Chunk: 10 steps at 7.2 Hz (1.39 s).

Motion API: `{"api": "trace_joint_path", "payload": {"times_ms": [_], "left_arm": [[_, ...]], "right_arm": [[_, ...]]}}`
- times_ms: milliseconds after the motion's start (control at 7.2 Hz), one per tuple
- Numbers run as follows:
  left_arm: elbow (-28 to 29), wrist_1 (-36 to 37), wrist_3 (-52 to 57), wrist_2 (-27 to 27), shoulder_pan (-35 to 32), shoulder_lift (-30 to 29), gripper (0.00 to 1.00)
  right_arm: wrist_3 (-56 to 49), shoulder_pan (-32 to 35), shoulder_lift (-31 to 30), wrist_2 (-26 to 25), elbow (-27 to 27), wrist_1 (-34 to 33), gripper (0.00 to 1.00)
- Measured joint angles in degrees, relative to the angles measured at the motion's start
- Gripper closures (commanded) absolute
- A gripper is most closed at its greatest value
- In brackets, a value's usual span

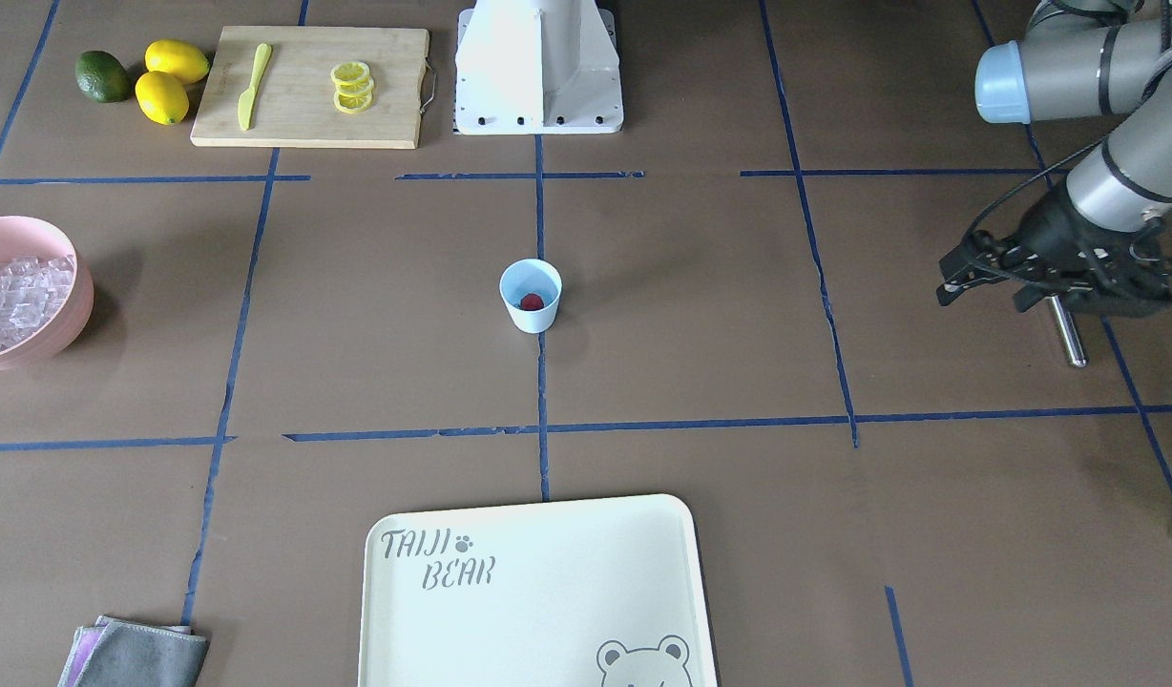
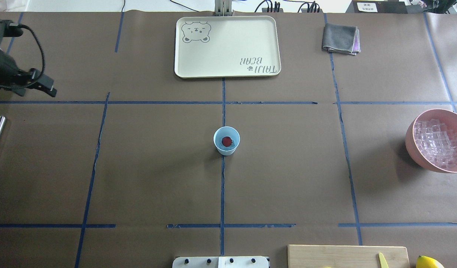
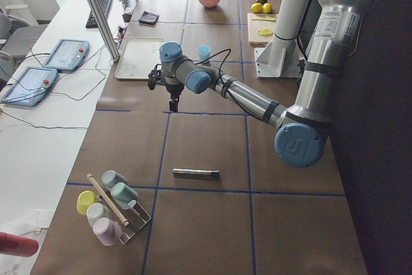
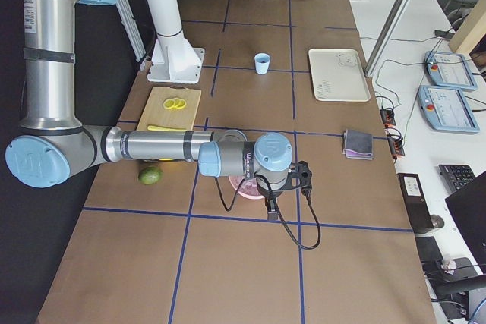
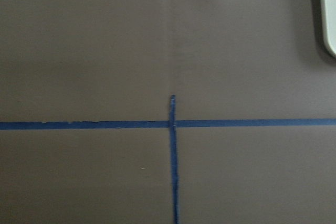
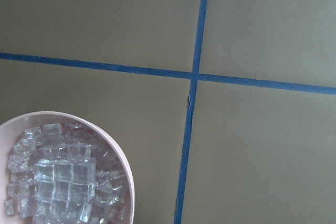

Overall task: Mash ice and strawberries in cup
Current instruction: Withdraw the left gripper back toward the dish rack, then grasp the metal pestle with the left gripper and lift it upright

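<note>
The pale-blue cup (image 1: 531,296) (image 2: 226,140) stands upright at the table's centre on a tape line, with one red strawberry (image 1: 532,302) (image 2: 226,141) inside it. The ice (image 1: 13,296) (image 2: 438,143) (image 6: 63,182) fills a pink bowl (image 1: 66,324) (image 2: 412,143) at the table's end on my right side. My left gripper (image 1: 987,296) (image 2: 46,87) hovers far out on my left, open and holding nothing. My right gripper (image 4: 272,206) hangs beside the pink bowl (image 4: 243,186); it is open.
A metal rod (image 1: 1068,334) (image 3: 195,172) lies on the table under my left arm. A cream tray (image 2: 227,46) sits at the far edge, a grey cloth (image 2: 340,37) beside it. A cutting board (image 1: 309,86) with lemon slices and a knife, lemons (image 1: 171,81) and a lime (image 1: 102,76) are near the base.
</note>
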Motion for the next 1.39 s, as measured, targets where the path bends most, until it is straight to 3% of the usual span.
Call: {"api": "trace_joint_path", "payload": {"times_ms": [278, 556, 834, 1390], "left_arm": [[0.16, -5.61, 4.04, 0.67, -1.51, 8.57, 0.0], [5.41, -19.49, -0.64, 2.51, -1.6, 13.67, 0.0], [14.83, -30.56, -5.15, 5.12, -1.17, 12.59, 0.0], [27.02, -40.97, -6.86, 6.22, -1.03, 9.54, 0.0]], "right_arm": [[-0.01, -0.01, 0.17, -0.01, 0.29, 0.03, 0.0], [0.33, -0.01, 0.36, -0.12, 0.36, 0.05, 0.0], [0.93, -0.01, 0.46, -0.29, 0.44, 0.11, 0.0], [1.1, -0.01, 0.57, -0.28, 0.37, 0.12, 0.0]]}}
